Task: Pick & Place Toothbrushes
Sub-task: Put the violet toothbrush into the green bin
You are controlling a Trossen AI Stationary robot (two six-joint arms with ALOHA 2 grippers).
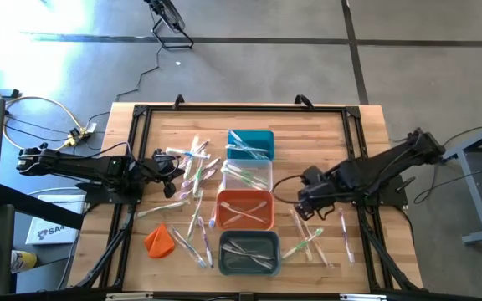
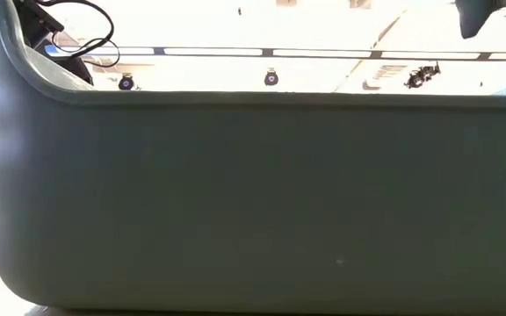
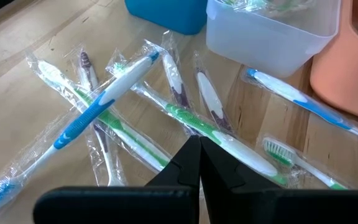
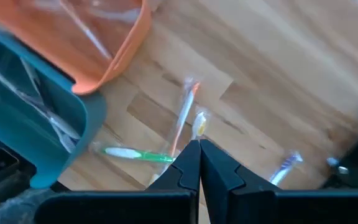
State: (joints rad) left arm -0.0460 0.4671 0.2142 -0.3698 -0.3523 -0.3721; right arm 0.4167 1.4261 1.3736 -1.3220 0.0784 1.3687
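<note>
Several wrapped toothbrushes (image 1: 192, 171) lie scattered flat on the wooden table to the left of the bins, and up close in the left wrist view as toothbrushes (image 3: 104, 99). A few more toothbrushes (image 1: 310, 238) lie to the right of the bins. My left gripper (image 1: 176, 164) is shut and empty, its fingertips (image 3: 199, 148) over the left pile. My right gripper (image 1: 302, 201) is shut and empty, pointing steeply down above the right toothbrushes (image 4: 182, 121), just right of the orange bin (image 1: 245, 209).
Four bins stand in a column down the table's middle: teal (image 1: 250, 144), clear (image 1: 248, 174), orange, and grey (image 1: 249, 253), each with toothbrushes inside. An orange lump (image 1: 159, 240) lies near the front left. The grey bin's wall (image 2: 253, 193) fills the low view.
</note>
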